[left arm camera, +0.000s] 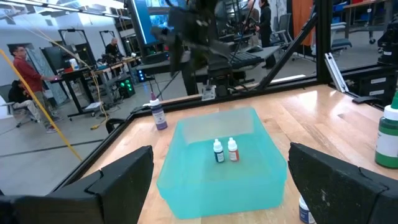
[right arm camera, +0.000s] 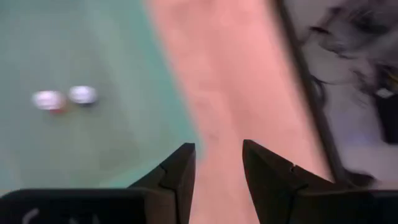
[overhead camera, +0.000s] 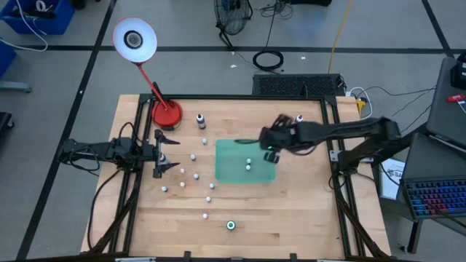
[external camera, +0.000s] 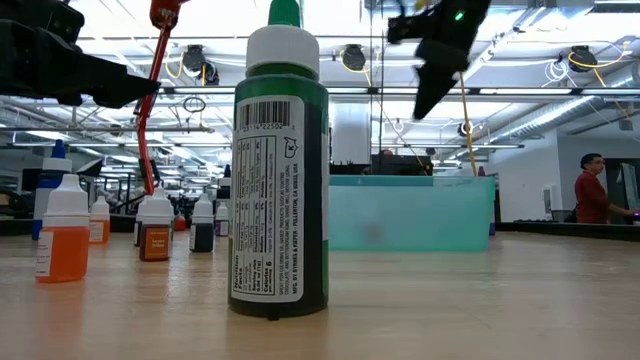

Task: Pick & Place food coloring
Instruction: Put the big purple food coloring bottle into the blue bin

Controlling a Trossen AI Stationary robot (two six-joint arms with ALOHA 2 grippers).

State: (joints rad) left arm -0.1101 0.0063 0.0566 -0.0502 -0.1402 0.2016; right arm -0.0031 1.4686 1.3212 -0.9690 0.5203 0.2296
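My right gripper (overhead camera: 271, 148) over the green bin's (overhead camera: 227, 172) far right corner.
Jaws narrowly parted, empty; two food coloring bottles (overhead camera: 248, 164) inside.

Our right gripper (overhead camera: 268, 145) hangs raised on an outstretched arm, its fingers (right arm camera: 180, 168) parted narrowly, seemingly empty. Our left gripper (overhead camera: 169, 151) waits raised, jaws spread wide.
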